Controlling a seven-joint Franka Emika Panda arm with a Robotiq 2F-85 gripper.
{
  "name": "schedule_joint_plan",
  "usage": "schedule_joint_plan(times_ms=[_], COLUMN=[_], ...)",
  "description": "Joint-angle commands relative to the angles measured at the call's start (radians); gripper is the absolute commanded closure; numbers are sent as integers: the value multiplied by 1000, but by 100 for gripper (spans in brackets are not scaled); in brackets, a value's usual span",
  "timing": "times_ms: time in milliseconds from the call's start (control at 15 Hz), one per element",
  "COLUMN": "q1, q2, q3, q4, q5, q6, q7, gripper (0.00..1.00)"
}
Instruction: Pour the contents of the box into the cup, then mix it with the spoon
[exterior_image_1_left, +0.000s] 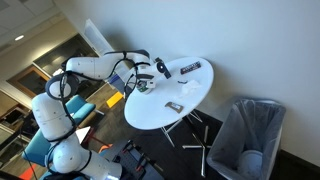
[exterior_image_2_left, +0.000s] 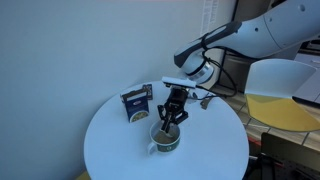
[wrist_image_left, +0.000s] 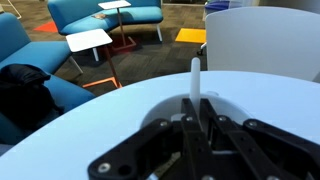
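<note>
Your tool is sitting closest to the lens, pinching tight on the white spoon, whose shaft is showing past the jaws; you are holding it right above the grey-green cup, spoon end dipping inside; the cup is standing near the middle of the round white worktop.

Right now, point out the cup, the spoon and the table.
cup (exterior_image_2_left: 166, 144): in an exterior view, on its outer wall.
spoon (wrist_image_left: 195, 76): wrist view, on its white handle.
table (exterior_image_2_left: 110, 150): in an exterior view, on its bare top.
</note>
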Motion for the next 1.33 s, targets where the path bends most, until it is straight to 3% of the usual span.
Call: schedule_joint_plan(times_ms=[0, 533, 1000, 1267], q1=[3, -34, -82, -75], q2=[-42, -109, -159, -225], q3=[9, 25, 6, -33], q4=[-24, -69, -78, -115], q5=[-25, 10, 77, 85], q6=[47, -77, -320, -209], q7=[-70, -305, -284, -201], gripper=[97, 97, 97, 97])
